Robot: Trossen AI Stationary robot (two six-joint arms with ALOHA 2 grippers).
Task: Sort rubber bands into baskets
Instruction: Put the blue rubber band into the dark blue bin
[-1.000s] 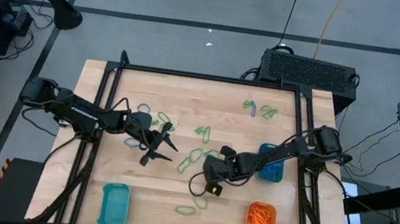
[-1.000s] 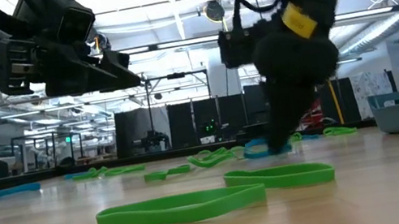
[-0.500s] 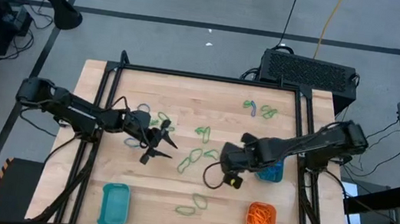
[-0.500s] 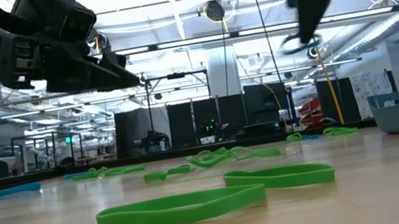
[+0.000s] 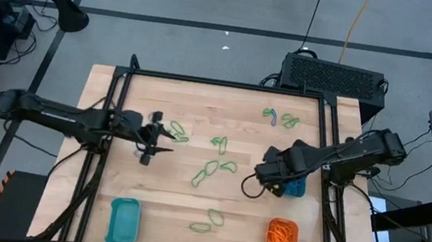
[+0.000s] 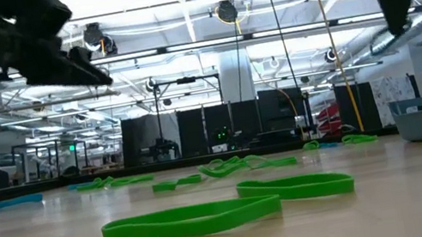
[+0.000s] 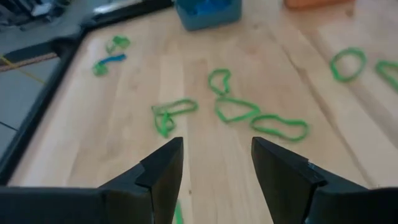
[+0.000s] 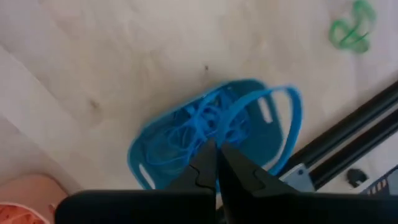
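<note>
My right gripper (image 8: 216, 151) is shut on a blue rubber band (image 8: 292, 112), high above the blue basket (image 8: 149, 158) at the table's right, which holds several blue bands. In the high view this gripper (image 5: 273, 182) covers part of that basket (image 5: 296, 185). My left gripper (image 7: 216, 149) hangs open above the table's left part (image 5: 160, 140), touching nothing. Green bands (image 5: 210, 169) lie flat on the wood in the middle. An orange basket (image 5: 281, 240) with orange bands and a teal basket (image 5: 123, 219) stand near the front edge. My right gripper pinches the blue band between its two shut fingertips, at one end of the loop (image 8: 235, 127). The fingers point steeply down from above. The band stands out from the fingertips as an open loop over the blue basket, lifted clear of the table.
More green bands lie near the front edge (image 5: 207, 218), at the back right with a blue one (image 5: 280, 118), and left of centre (image 5: 177, 133). A black frame rail (image 5: 330, 153) runs along the table's right side beside the blue basket.
My right gripper has risen from the table's middle front and gone toward the right edge, tipping steeply downward, to stand over the blue basket with the blue band lifted off the wood. My left gripper has drawn back toward the left edge, risen and tipped more steeply downward, still open.
</note>
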